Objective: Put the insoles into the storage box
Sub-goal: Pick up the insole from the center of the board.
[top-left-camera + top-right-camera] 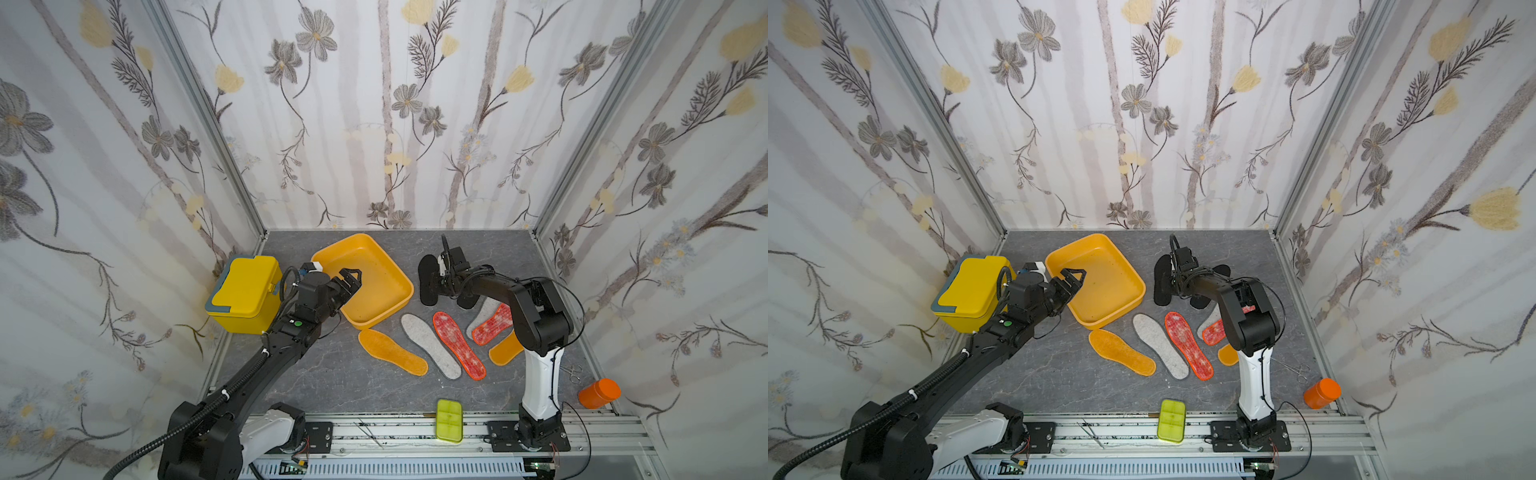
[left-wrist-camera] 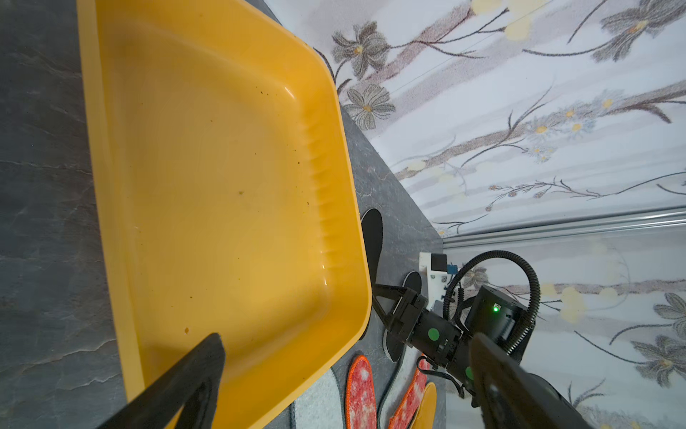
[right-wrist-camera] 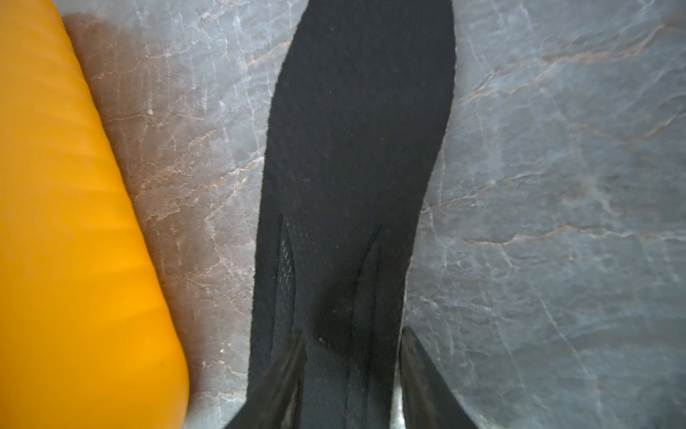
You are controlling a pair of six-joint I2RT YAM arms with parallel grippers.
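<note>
The orange-yellow storage box [image 1: 374,266] [image 1: 1108,266] [image 2: 222,167] lies empty at the back middle of the table. My left gripper [image 1: 351,279] [image 2: 347,340] hangs open over its near left corner, holding nothing. Right of the box lies a black insole [image 1: 427,286] [image 3: 356,148]. My right gripper [image 1: 441,272] [image 3: 354,332] is down on it, fingers closed in so that it buckles between them. A second black insole [image 1: 1222,270] lies mostly under that arm. In front lie orange-yellow [image 1: 392,352], grey-white [image 1: 430,345] and red mottled [image 1: 459,345] insoles. Their partners [image 1: 492,324] overlap under the right arm.
A yellow lidded box [image 1: 245,291] stands left of the left arm. A lime-green case [image 1: 449,419] and tweezers [image 1: 370,432] rest at the front rail. An orange jar [image 1: 599,392] and steel forceps [image 1: 573,372] sit at the front right. Patterned walls close in three sides.
</note>
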